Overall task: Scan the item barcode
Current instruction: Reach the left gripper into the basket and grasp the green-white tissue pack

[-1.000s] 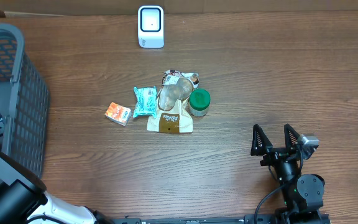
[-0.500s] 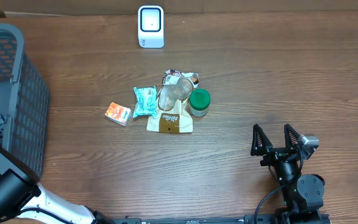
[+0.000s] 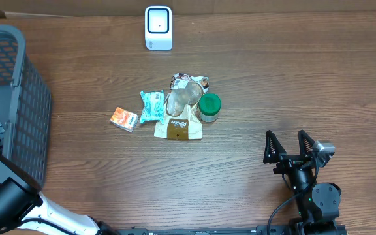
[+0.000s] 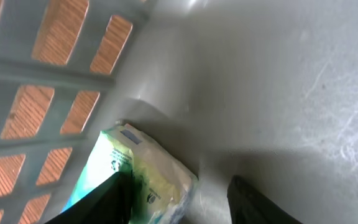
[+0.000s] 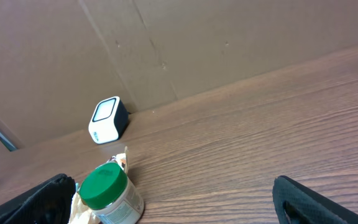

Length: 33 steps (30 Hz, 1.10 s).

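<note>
Item: green-and-white packet, on the basket floor, between the left gripper fingers, touching one finger.
Left gripper: fingers apart, no clamp visible.
Right gripper: spread wide, empty; scanner far ahead.
Progress: nothing at scanner; scan likely outstanding.

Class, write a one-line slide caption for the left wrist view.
Left gripper open over a green-and-white packet lying on the floor of the grey plastic basket, beside its slotted wall.
</note>
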### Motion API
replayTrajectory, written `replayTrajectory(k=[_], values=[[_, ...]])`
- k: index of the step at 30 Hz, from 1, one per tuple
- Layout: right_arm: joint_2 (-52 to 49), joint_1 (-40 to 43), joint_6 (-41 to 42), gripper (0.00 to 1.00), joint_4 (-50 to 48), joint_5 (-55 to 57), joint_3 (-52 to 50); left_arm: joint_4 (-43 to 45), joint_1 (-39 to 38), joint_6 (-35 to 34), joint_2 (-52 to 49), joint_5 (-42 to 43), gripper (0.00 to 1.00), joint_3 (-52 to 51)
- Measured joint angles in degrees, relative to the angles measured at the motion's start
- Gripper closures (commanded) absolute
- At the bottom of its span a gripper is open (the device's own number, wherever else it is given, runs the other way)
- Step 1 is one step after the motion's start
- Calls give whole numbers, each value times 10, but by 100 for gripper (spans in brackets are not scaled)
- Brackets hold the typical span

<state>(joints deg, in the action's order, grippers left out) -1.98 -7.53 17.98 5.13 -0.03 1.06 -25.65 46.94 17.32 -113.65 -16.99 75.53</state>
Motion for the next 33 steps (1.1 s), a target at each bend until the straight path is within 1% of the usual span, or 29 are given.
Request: replayTrajectory(k=[4,8,12,18,21,24,28,33], values=[[0,0,0,0,0,0,0,-24,0,-21,3,-10,47,1],[0,0,0,0,0,0,0,-38,0,-41,4,-40,40,2],[0,0,0,0,0,0,0,-49,0,-52,4,-77,37,2],[0,0,0,0,0,0,0,-141,-1,-92,1,-98,35,28],[0,0,0,0,0,0,0,-164,-1,-110,0,-99,34,34],[0,0,0,0,0,0,0,-164,0,-119,-1,-100,34,35],[0,0,0,0,0,0,0,-138,5,-127,-4,-100,34,35],[0,0,0,0,0,0,0,-110,16,-127,-9,-96,38,36]])
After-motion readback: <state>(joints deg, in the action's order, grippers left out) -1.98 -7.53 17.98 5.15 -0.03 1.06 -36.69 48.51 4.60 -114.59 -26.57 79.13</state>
